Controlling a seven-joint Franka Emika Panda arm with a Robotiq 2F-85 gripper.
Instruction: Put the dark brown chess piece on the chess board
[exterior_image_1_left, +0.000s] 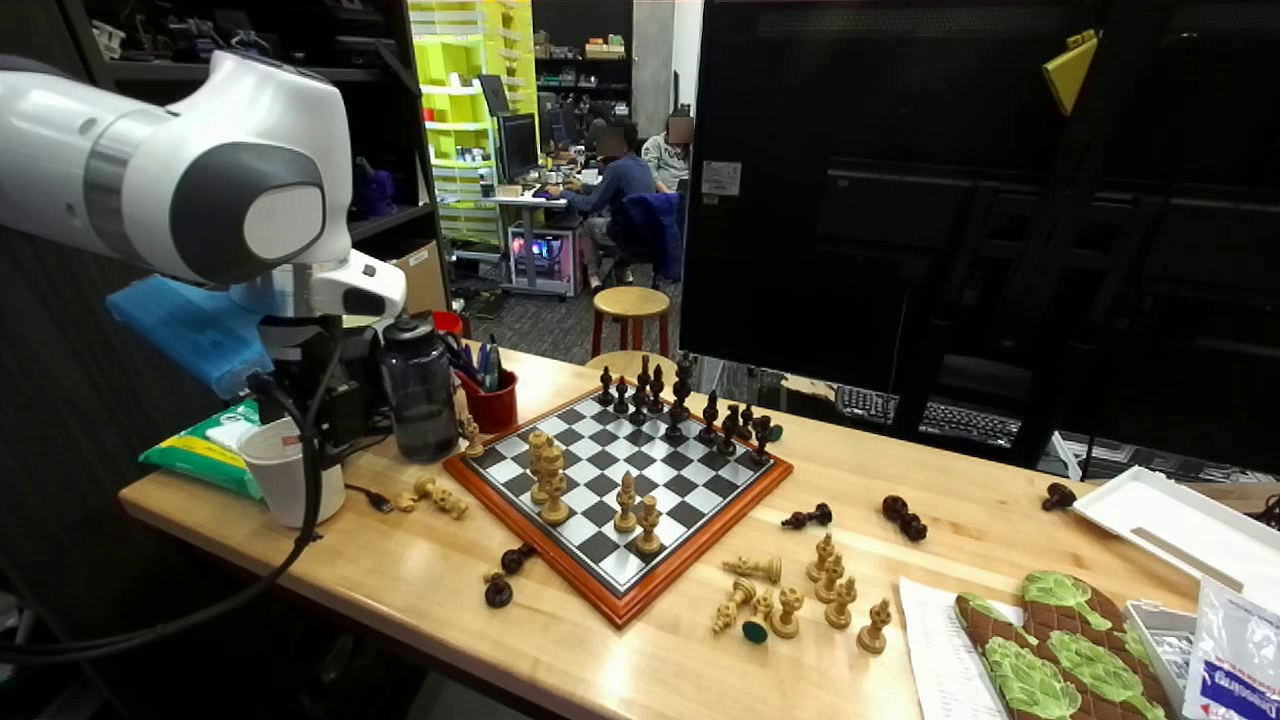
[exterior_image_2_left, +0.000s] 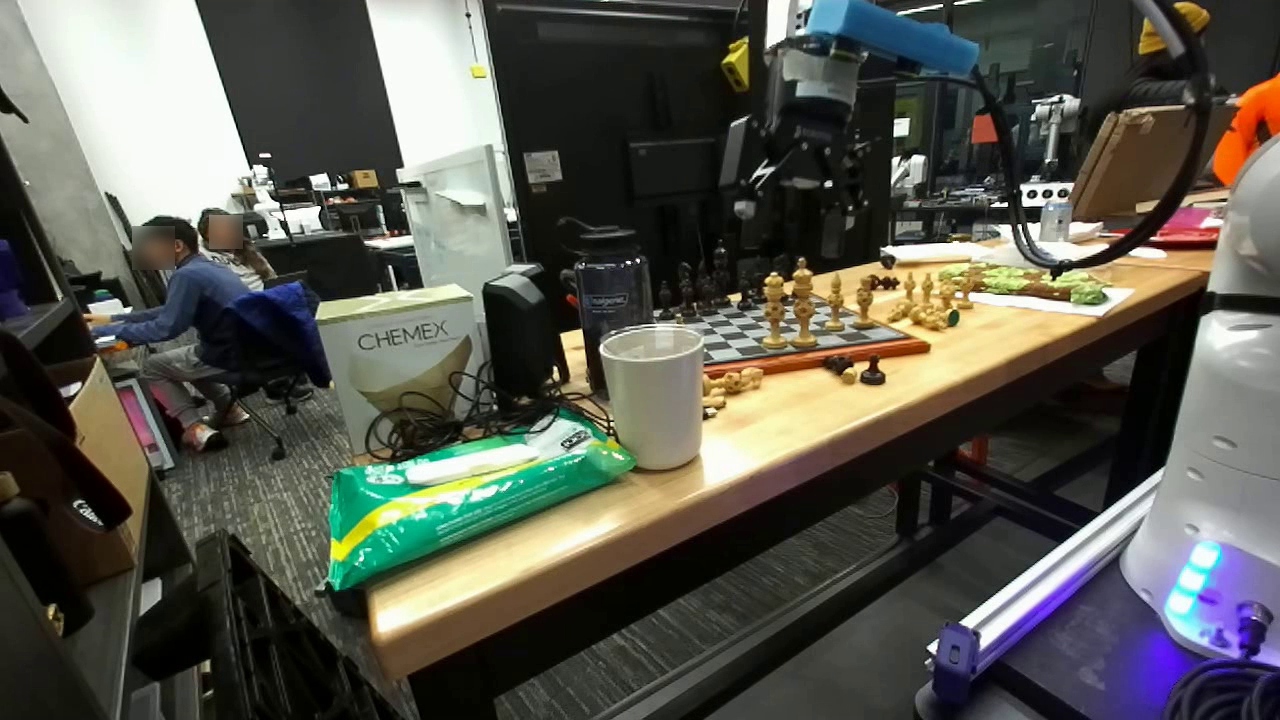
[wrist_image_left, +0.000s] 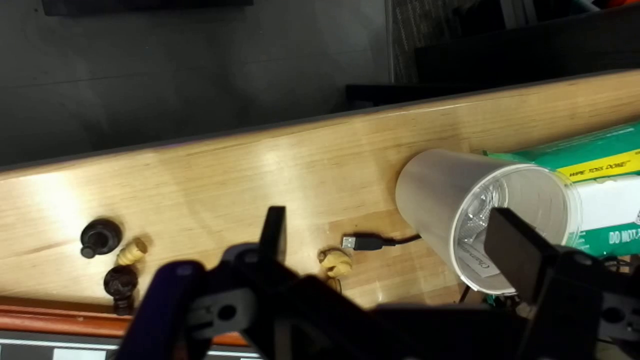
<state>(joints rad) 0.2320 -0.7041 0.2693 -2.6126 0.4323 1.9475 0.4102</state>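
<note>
A: Why is the hand spread so wide?

B: Nothing is between its fingers; I'd guess the pick is yet to come.

A: And why so high?

B: Perhaps to clear the pale cup, which stands lower, partly hidden by one finger in the wrist view.

A: Where's the thing to pick?

B: Several dark ones are on the counter, so I can't be sure. Likeliest is the dark brown chess piece standing upright, left of the hand in that view.

A: Why that one?

B: Upright, it should be easier to close around, though a small pale piece lies just beside it. A second dark piece lies right by the chess board, whose raised edge could block a finger.
</note>
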